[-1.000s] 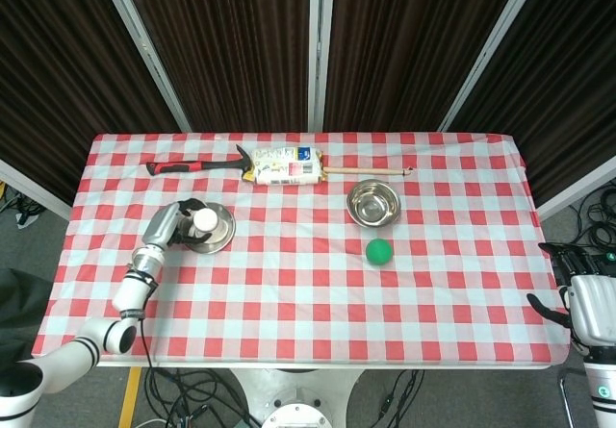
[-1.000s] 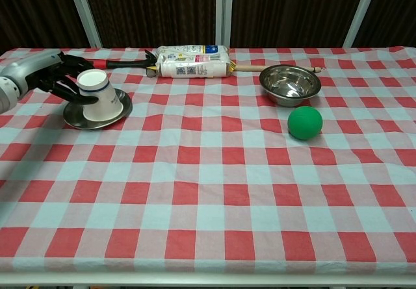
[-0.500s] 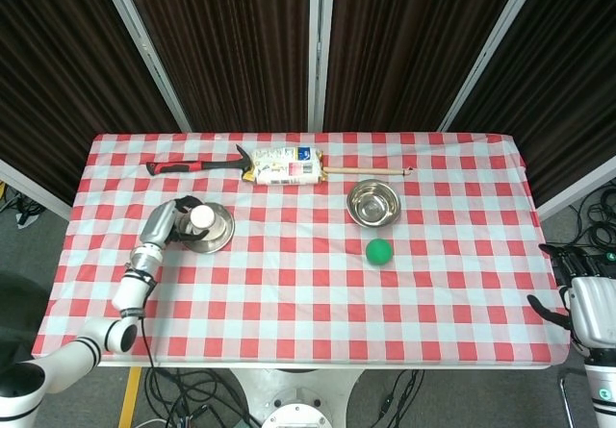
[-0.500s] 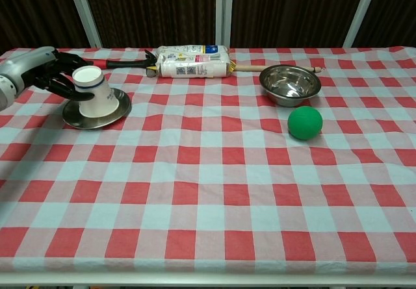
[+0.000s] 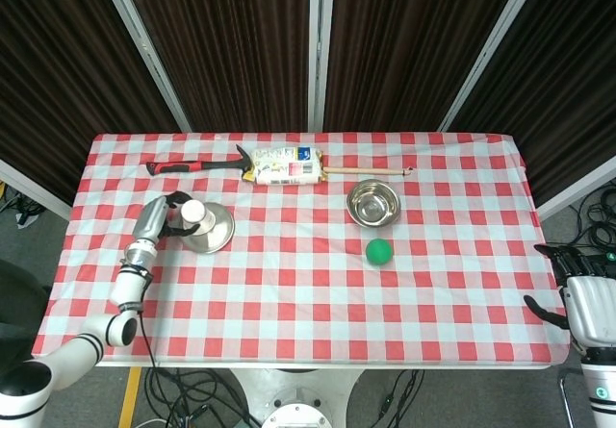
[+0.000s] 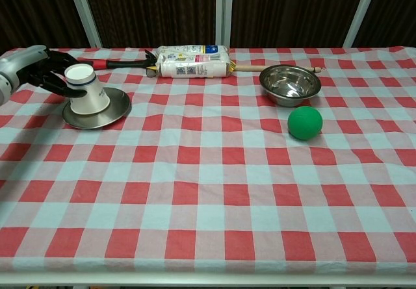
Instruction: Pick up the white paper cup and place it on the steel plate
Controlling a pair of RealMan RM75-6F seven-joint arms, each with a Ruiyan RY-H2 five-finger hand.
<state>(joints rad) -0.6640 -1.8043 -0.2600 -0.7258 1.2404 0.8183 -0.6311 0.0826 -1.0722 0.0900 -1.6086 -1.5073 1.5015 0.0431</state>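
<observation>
Open cloth spans the near table and centre. Obstacles: cup (image 6: 86,91) inverted on plate (image 6: 116,110) at far left, left hand (image 6: 40,70) beside it; hammer (image 6: 117,62), packet (image 6: 194,62) and stick (image 5: 371,170) along the far edge; bowl (image 6: 290,85) and ball (image 6: 305,122) right of centre, close together

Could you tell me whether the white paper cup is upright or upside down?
Upside down: the paper cup sits wide rim down on the steel plate.

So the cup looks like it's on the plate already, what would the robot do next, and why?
Probably spread its fingers and draw the left hand back to the left. The paper cup sits upside down on the steel plate, leaning a little, with the fingers at its top. Letting go gently should keep it from tipping over.
</observation>
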